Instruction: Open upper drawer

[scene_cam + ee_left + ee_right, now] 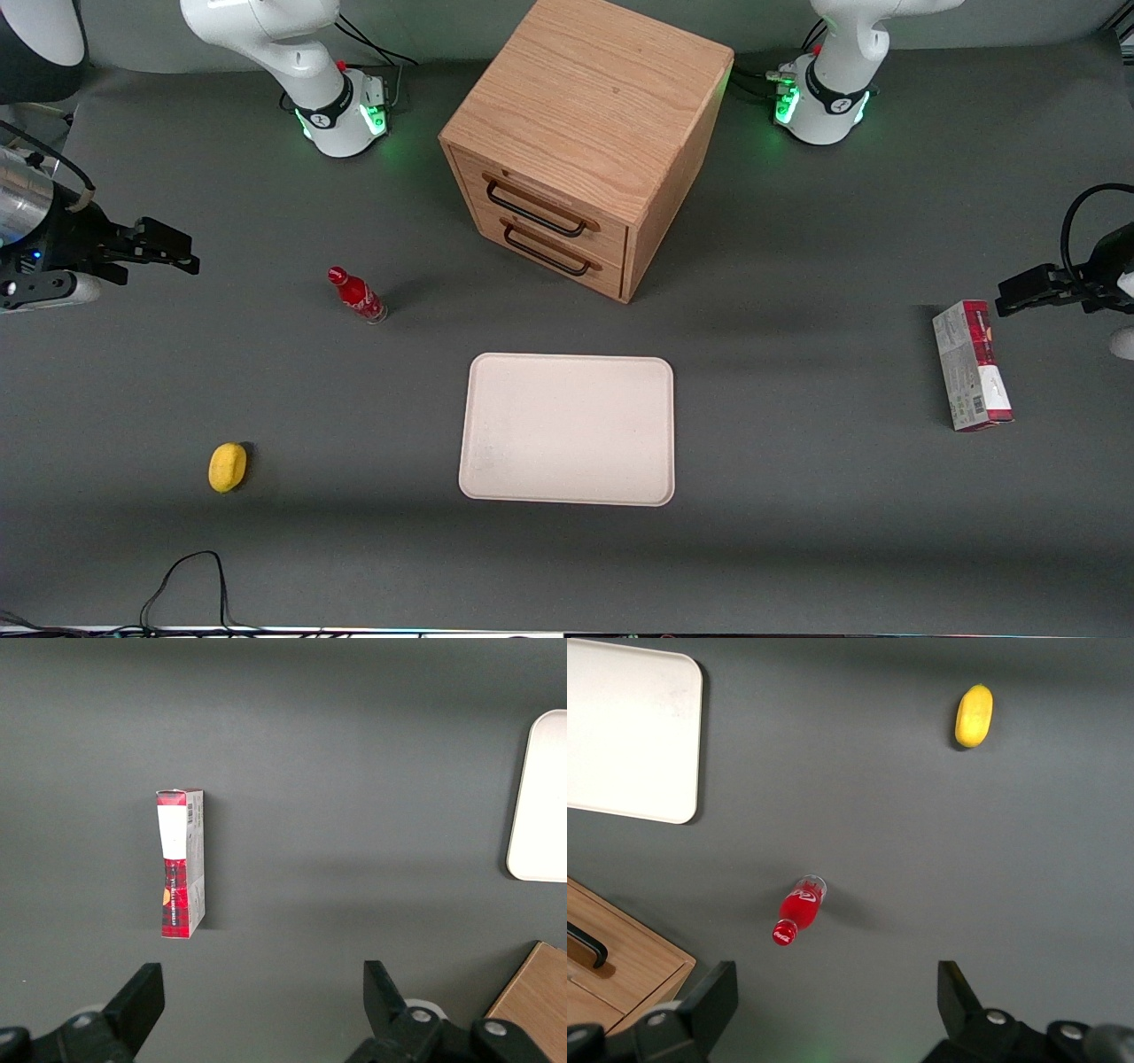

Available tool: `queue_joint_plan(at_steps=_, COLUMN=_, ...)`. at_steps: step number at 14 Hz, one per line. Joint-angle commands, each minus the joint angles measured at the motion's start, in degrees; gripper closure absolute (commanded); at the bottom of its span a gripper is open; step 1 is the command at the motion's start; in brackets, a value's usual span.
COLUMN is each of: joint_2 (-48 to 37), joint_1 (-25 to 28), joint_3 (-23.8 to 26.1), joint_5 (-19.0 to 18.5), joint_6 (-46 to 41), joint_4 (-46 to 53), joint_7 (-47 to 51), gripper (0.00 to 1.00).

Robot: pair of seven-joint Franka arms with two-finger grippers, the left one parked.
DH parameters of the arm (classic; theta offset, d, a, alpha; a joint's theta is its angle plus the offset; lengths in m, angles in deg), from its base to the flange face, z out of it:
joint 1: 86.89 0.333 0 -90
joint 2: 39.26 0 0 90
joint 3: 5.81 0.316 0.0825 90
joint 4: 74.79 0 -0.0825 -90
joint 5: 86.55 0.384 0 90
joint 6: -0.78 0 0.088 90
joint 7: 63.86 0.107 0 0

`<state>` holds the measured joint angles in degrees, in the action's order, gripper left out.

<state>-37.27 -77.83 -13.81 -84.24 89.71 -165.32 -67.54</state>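
The light-oak cabinet (585, 124) stands at the middle of the table, away from the front camera. Its upper drawer (532, 193) sits flush in the cabinet front, with a long black bar handle (538, 209). The lower drawer (554, 257) below it is flush too. My gripper (168, 248) hangs over the table at the working arm's end, well apart from the cabinet. It is open, with nothing between its fingers (713, 997). In the right wrist view the gripper (837, 1001) looks down on the mat, and a corner of the cabinet (629, 970) shows.
A red bottle (357, 295) (799, 908) stands between my gripper and the cabinet. A lemon (228, 467) (974, 715) lies nearer the front camera. A white tray (567, 430) (629, 735) lies in front of the cabinet. A red-and-white box (972, 363) (180, 864) lies toward the parked arm's end.
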Motion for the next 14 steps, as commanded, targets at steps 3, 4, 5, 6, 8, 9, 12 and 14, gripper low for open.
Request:
queue_joint_plan(at_steps=3, joint_2=1.1, joint_1=0.2, joint_3=0.0, joint_5=0.2, joint_6=-1.3, joint_4=2.5, joint_7=-1.2, gripper=0.0)
queue_joint_plan(at_steps=4, joint_2=1.1, joint_1=0.2, joint_3=0.0, joint_5=0.2, joint_6=-1.3, joint_4=2.6, joint_7=-1.4, gripper=0.0)
queue_joint_plan(at_steps=5, joint_2=1.1, joint_1=0.3, joint_3=0.0, joint_5=0.2, joint_6=-1.4, joint_4=2.5, joint_7=-1.9, gripper=0.0)
queue_joint_plan(at_steps=6, joint_2=1.2, joint_1=0.3, joint_3=0.0, joint_5=0.2, joint_6=-1.6, joint_4=2.6, joint_7=-2.0, gripper=0.0)
queue_joint_plan(at_steps=8, joint_2=1.1, joint_1=0.3, joint_3=0.0, joint_5=0.7, joint_6=-1.6, joint_4=2.6, joint_7=-2.0, gripper=0.0)
queue_joint_plan(at_steps=9, joint_2=1.0, joint_1=0.3, joint_3=0.0, joint_5=0.7, joint_6=-1.7, joint_4=2.7, joint_7=-2.0, gripper=0.0)
queue_joint_plan(at_steps=12, joint_2=0.9, joint_1=0.3, joint_3=0.0, joint_5=0.7, joint_6=-1.7, joint_4=2.8, joint_7=-2.1, gripper=0.0)
queue_joint_plan(at_steps=14, joint_2=1.0, joint_1=0.4, joint_3=0.0, joint_5=0.6, joint_6=-1.7, joint_4=3.2, joint_7=-2.1, gripper=0.0)
